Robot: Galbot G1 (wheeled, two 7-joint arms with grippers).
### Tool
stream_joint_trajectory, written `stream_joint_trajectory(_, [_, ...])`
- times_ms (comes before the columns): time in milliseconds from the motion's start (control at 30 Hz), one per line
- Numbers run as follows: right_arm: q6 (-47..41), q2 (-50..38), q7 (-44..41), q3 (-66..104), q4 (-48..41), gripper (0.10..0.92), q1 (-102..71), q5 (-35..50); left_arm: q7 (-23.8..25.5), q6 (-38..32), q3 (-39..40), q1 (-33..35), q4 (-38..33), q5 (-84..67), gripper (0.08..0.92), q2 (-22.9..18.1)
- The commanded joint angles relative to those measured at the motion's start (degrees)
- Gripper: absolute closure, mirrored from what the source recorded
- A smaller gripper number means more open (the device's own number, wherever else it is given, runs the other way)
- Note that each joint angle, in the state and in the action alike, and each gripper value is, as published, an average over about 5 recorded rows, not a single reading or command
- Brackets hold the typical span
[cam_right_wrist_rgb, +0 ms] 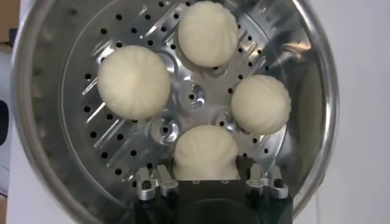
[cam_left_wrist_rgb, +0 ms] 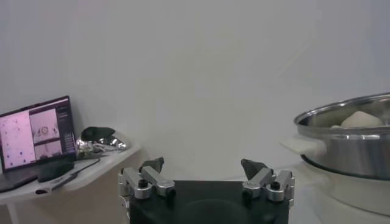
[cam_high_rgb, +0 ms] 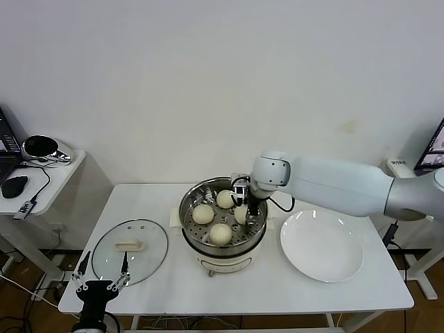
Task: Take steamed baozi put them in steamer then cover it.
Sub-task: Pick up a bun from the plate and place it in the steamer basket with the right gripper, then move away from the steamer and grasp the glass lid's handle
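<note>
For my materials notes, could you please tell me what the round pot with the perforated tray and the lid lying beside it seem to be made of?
The round shiny steamer pot looks like polished stainless steel: mirror-like walls, punched tray. The round clear lid looks like glass with a metal rim; its cream bar handle is probably plastic.

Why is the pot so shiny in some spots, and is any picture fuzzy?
In the right wrist view, the steamer tray and rim catch bright glare around the baozi, and the right gripper at the edge looks soft. In the left wrist view, the left gripper looks dark against the pale wall. In the head view, light is even and the cover shows faint reflections.
</note>
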Motion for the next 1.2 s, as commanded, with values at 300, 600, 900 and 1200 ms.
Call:
stream_joint_trajectory(300, [2.8,-13.8,0.9,9.5,15.0,0.203,2.9,-1.5,0.0,0.1,0.3,-0.4,-0.2,-0.6,0.177,0.4])
stream_joint_trajectory(600, [23.6,-35.4,27.6,37.1,29.8,0.203,-30.5,1.5,-0.5,0.4,1.5,-0.9,-0.4,-0.4,0.177,0.1])
stream_joint_trajectory(900, [46.0,-24.4,34.9,97.2,30.9,0.203,-92.5,-16.1,-3.4,1.7,4.2,-1.4,-0.1,4.3,0.177,-0.6])
stream_joint_trajectory(1200, [62.7,5.7,29.3,121.3,28.5,0.203,-107.6,-29.0,-7.4,-0.1,5.9,-4.3,5.0,20.5,0.177,-1.6])
